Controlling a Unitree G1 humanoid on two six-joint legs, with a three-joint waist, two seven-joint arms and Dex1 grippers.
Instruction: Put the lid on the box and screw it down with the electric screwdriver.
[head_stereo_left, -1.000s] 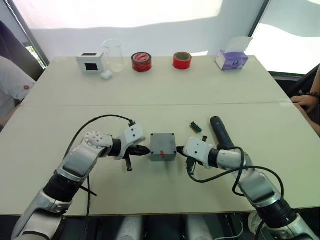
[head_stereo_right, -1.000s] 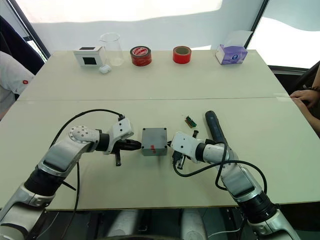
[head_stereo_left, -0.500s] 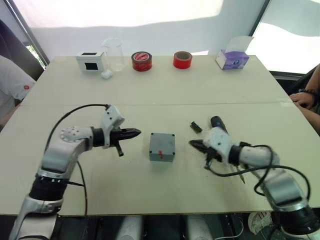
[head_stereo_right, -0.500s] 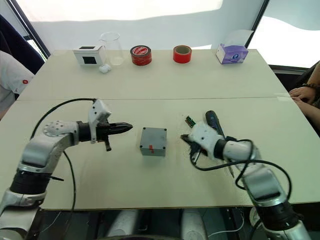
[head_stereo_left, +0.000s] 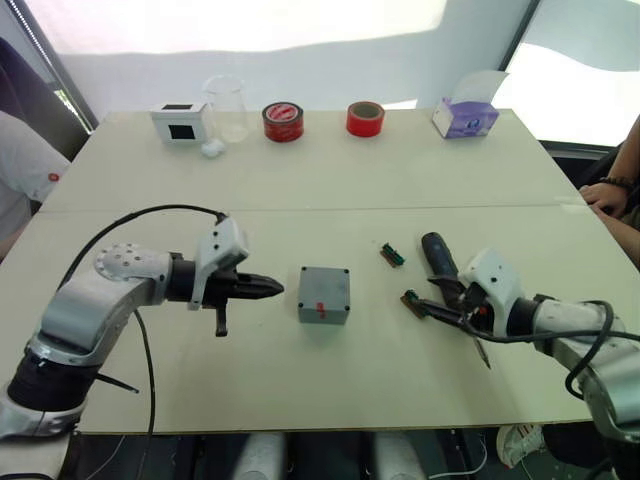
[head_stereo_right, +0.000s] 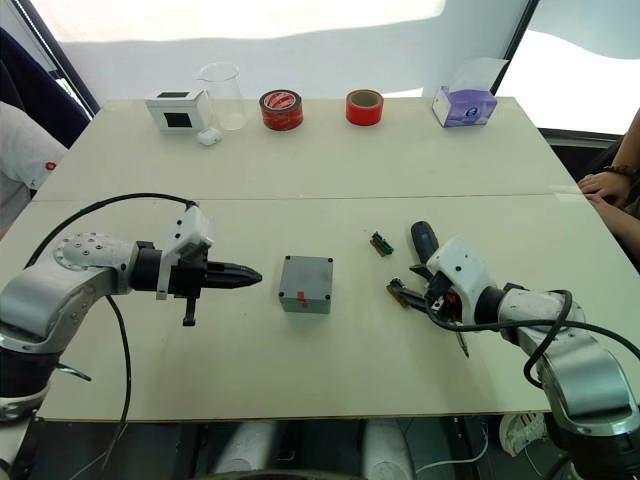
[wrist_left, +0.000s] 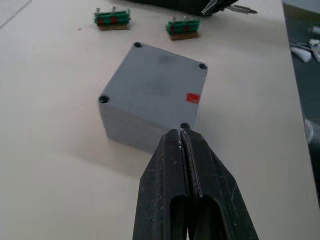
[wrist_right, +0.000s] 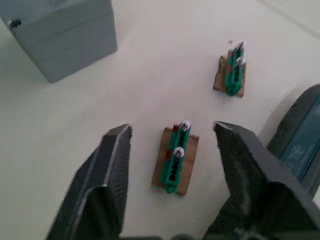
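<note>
The box (head_stereo_left: 324, 295) sits mid-worktop (head_stereo_left: 300, 190) with the lid (wrist_left: 155, 82) already on it, red mark up. The left end effector (head_stereo_left: 270, 290) points at it from just beside, its fingers (wrist_left: 187, 165) pressed together on nothing. The right end effector (wrist_right: 172, 137) is spread wide around a small green connector piece (wrist_right: 175, 162) — not touching it. The electric screwdriver (head_stereo_left: 438, 260) lies close by that arm; a second green piece (head_stereo_left: 392, 255) rests near it.
</note>
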